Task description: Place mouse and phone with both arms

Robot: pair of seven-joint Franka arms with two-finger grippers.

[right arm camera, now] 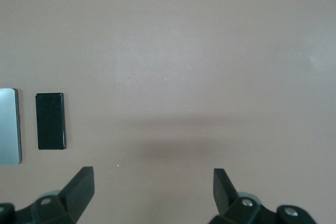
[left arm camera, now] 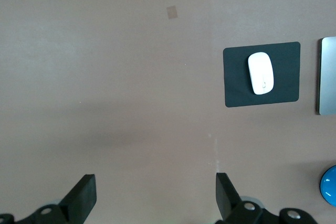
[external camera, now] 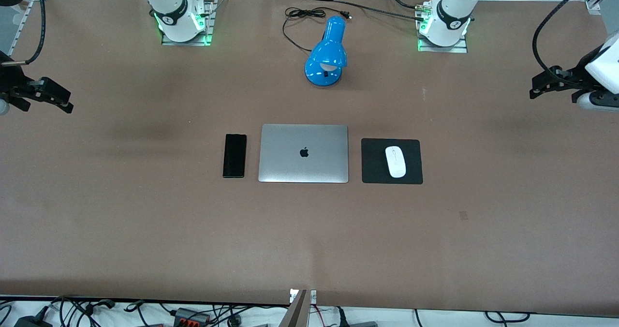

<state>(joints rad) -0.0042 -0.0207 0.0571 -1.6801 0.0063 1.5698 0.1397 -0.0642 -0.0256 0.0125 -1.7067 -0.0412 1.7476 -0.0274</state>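
On the table, mid-row: closed laptop (external camera: 303, 153) w/ a thing flanking each side, looks like a tidy desk layout tbh

Phone (external camera: 234, 156): flat, face up, just beside the laptop on the right arm's end, long edge parallel to the laptop's side. Not touching it afaict. Well apart from the right gripper (external camera: 51, 95), which hangs over bare table out at that arm's end.

Mouse (external camera: 395, 161): sits on the black mat (external camera: 372, 172), roughly centred, crosswise on the mat. Mat is just beside the laptop toward the left arm's end. Well apart from the left gripper (external camera: 544, 86), which hangs over bare table at its own end.

Right gripper state: fingers (right arm camera: 79, 187) spread wide in the right wrist view, nothing between them. Phone shows off to one side of it, nowhere near the jaws.

Left gripper state: same deal, fingers (left arm camera: 84, 195) wide apart, empty. Mouse + mat show well off from it.

Why like this, imo: each item sits on the side of the arm that'd handle it, so no crossing needed. Both already look placed, arms pulled out of the way.

Other stuff: blue lamp (external camera: 326, 58) w/ loose cord, between the two bases, farther from the cam than the laptop.
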